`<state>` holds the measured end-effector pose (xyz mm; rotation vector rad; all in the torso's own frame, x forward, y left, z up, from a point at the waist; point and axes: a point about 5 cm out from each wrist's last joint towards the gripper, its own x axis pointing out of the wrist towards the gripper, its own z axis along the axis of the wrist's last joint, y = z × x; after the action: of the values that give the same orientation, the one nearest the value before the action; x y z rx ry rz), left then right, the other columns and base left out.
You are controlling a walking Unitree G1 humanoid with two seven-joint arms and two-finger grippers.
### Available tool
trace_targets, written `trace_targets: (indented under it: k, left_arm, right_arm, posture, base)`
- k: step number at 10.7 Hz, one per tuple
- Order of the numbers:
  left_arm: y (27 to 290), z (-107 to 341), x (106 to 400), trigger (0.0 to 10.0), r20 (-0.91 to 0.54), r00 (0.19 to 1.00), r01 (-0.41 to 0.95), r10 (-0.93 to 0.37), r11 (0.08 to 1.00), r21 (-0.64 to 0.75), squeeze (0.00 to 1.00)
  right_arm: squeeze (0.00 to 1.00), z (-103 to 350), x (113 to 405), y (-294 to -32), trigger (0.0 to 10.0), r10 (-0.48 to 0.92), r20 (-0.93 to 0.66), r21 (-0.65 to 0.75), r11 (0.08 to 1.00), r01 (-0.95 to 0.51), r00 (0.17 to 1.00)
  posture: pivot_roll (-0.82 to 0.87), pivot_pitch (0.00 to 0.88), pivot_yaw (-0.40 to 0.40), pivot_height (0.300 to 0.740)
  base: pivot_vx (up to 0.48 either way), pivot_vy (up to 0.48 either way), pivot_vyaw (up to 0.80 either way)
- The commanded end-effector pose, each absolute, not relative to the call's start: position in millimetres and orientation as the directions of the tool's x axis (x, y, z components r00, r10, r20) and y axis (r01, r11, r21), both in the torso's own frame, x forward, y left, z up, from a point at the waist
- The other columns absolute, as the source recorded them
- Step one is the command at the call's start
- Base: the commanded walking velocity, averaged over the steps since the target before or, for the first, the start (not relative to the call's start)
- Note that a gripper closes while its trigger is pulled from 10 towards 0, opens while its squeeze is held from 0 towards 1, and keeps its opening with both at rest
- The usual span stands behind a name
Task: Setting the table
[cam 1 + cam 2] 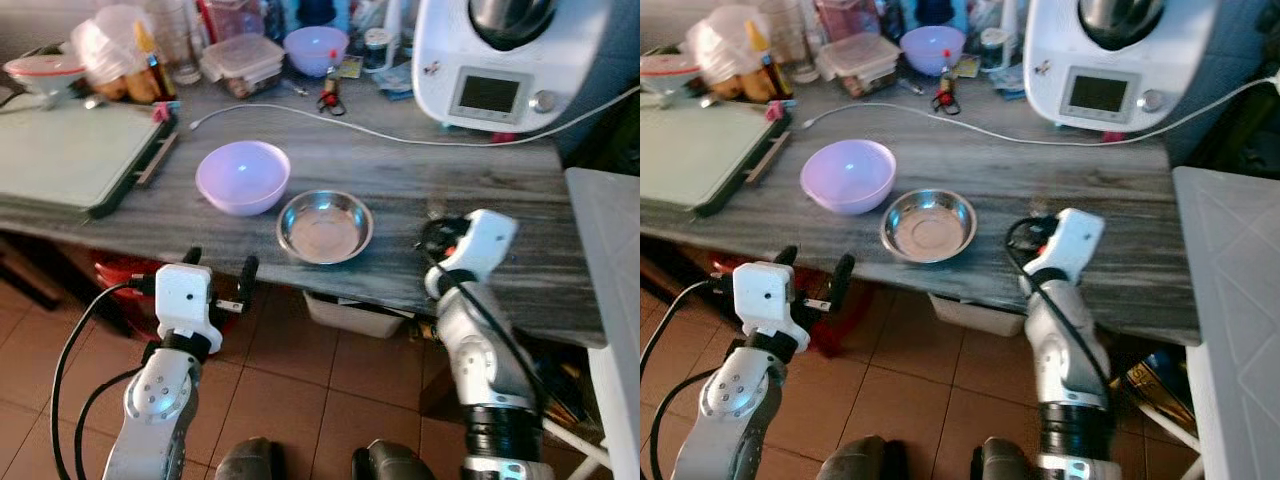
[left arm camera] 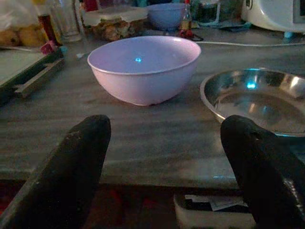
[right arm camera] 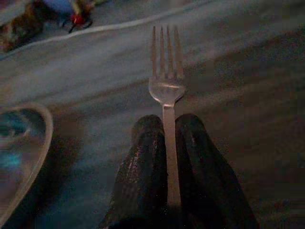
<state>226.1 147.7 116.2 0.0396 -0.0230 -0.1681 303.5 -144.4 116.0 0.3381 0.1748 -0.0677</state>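
The step in hand looks like placing cutlery beside a bowl: the right hand [image 3: 167, 157] is clenched on the handle of a metal fork [image 3: 166, 86], its 2 black fingers [image 3: 143, 167] pressed to either side of the stem while the 4 tines point out over the grey wood-grain surface [image 1: 480, 170]. In the left eye view that hand sits right of centre, at the near edge of the surface, just right of the shallow round stainless-steel bowl [image 1: 324, 226] in the middle of the frame. The lilac plastic bowl [image 1: 243, 176] stands just left of and a little behind the steel one, near it but whether their rims touch I cannot tell. The left hand [image 1: 220, 272] hangs lower left of the frame, below the surface edge, released, with its 2 fingers spread wide and nothing between them; its wrist view looks straight at both bowls. A white kitchen machine with a small screen [image 1: 500, 60] fills the upper right, its white cable [image 1: 330, 120] trailing across the surface behind the bowls, and a pale green cutting board [image 1: 60, 155] lies at the left. The fork seems to hover low over the surface, though whether it touches is unclear. The next move would call for lowering it flat beside the steel bowl, clear of the rim, then letting go.
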Motion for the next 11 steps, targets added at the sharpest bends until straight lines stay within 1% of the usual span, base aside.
trace_targets:
  k: [1, 4, 8, 11]
  left_arm:
    - [147, 119, 225, 10.0, 0.023, 0.985, 0.170, -0.172, 0.984, 0.045, 0.00]
    - [146, 119, 223, 10.0, 0.015, 0.982, 0.186, -0.187, 0.982, 0.045, 0.00]
    - [143, 120, 224, 10.0, 0.012, 0.980, 0.195, -0.196, 0.980, 0.045, 0.00]
    - [143, 120, 224, 10.0, 0.012, 0.981, 0.195, -0.195, 0.980, 0.044, 0.00]
  right_arm:
    - [0.00, 117, 308, -140, 10.0, -0.025, -0.196, 0.342, 0.935, 0.092, 0.980]
    - [0.00, 105, 313, -136, 10.0, -0.029, -0.265, 0.369, 0.921, 0.129, 0.964]
    - [0.00, 105, 321, -116, 10.0, 0.026, -0.274, 0.355, 0.932, 0.076, 0.961]
    - [0.00, 104, 320, -111, 10.0, 0.046, -0.282, 0.314, 0.948, 0.046, 0.958]
  posture:
    - [0.02, 0.133, 0.032, 0.740]
    - [0.03, 0.140, 0.036, 0.740]
    - [0.03, 0.143, 0.029, 0.740]
    - [0.03, 0.144, 0.024, 0.740]
  base:
    - [0.000, 0.000, 0.00]
    - [0.000, 0.000, 0.00]
    - [0.000, 0.000, 0.00]
    - [0.000, 0.000, 0.00]
